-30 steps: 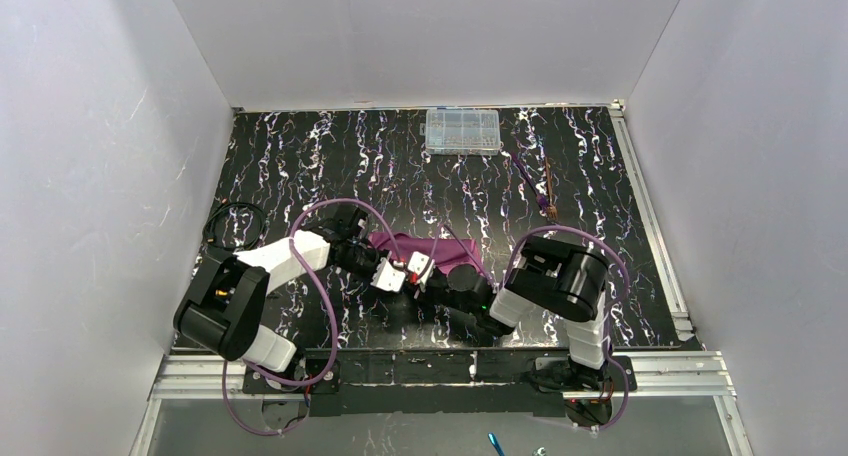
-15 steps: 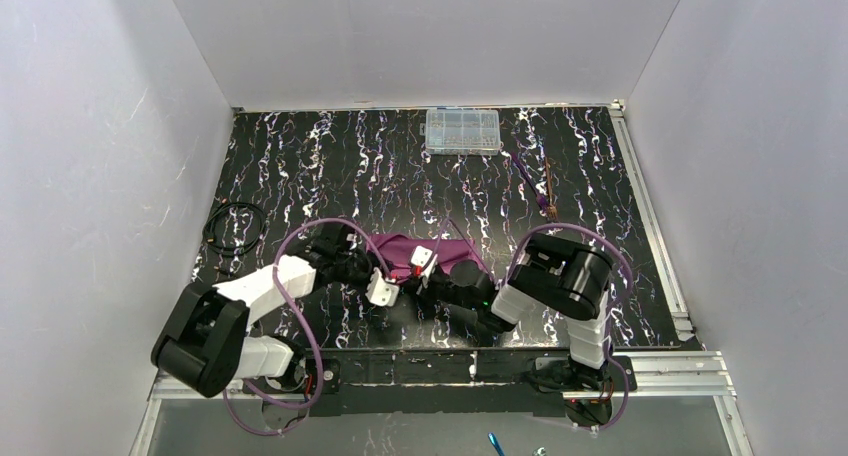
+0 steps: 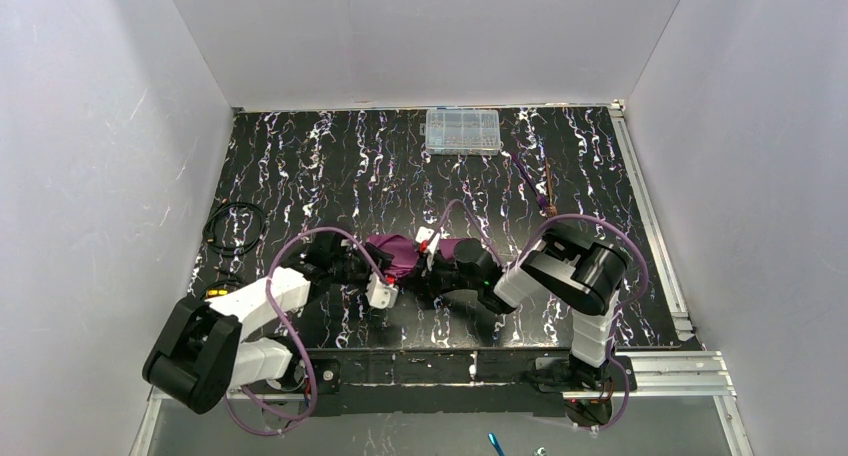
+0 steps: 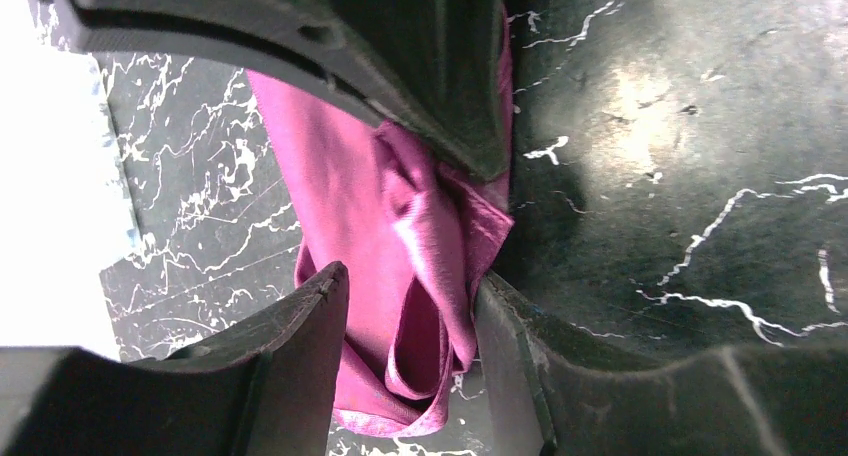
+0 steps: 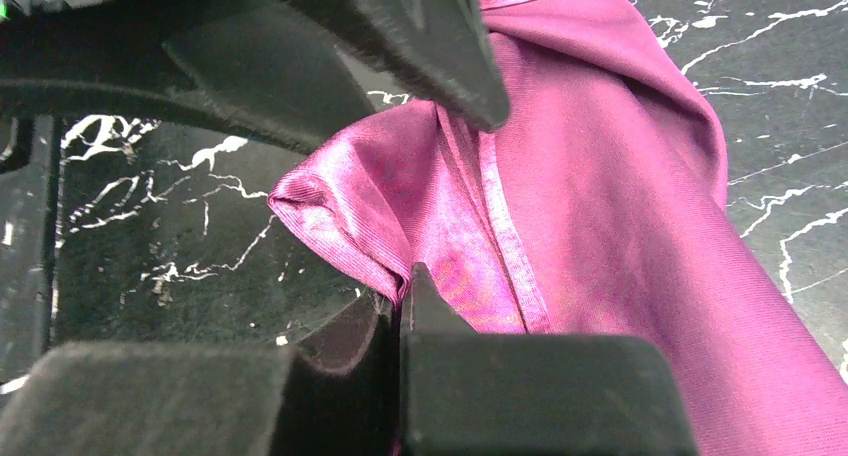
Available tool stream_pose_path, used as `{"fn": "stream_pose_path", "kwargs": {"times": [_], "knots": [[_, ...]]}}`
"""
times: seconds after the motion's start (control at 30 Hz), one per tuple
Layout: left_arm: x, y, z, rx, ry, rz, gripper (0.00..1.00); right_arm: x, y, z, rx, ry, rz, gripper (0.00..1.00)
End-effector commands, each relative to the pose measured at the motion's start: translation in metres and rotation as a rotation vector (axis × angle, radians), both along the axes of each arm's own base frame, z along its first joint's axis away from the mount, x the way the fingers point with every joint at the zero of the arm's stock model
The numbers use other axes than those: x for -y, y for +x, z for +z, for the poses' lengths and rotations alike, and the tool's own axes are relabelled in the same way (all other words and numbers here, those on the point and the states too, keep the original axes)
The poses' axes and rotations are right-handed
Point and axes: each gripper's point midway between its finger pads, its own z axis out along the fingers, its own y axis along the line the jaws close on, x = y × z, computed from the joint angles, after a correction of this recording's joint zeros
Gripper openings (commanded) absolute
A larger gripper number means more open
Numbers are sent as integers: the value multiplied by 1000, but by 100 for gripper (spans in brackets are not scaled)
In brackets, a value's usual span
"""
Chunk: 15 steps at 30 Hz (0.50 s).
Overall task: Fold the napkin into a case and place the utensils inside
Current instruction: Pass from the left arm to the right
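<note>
The plum-purple napkin (image 3: 393, 252) lies bunched in loose folds between the two grippers at the near middle of the table, not in a flat case shape. In the left wrist view my left gripper (image 4: 410, 301) stands open, with a loose fold of the napkin (image 4: 400, 226) lying between its fingers (image 4: 300, 326). My right gripper (image 5: 404, 288) is shut on a pinched fold of the napkin (image 5: 590, 196). In the top view the left gripper (image 3: 385, 281) and right gripper (image 3: 430, 248) sit close together. The two utensils (image 3: 546, 189) lie side by side at the far right, away from both grippers.
A clear plastic compartment box (image 3: 462, 131) stands at the back middle. A coiled black cable (image 3: 235, 226) lies at the left edge. An aluminium rail (image 3: 650, 226) runs along the table's right side. White walls enclose three sides.
My left gripper opened off the napkin and its arm drew back toward the near left. My right gripper closed tighter on the cloth and carried it slightly farther from me.
</note>
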Motion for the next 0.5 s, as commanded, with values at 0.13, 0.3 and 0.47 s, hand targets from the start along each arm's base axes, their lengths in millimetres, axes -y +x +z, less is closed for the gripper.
{"fn": "stream_pose_path", "kwargs": {"times": [0.13, 0.3, 0.47], "knots": [[5, -21, 15, 81, -65, -82, 54, -12, 0, 17, -154, 91, 59, 1], [1, -22, 28, 140, -82, -65, 54, -12, 3, 14, -199, 93, 71, 1], [-1, -35, 25, 163, -86, -109, 53, -11, 6, 13, -232, 96, 69, 1]]}}
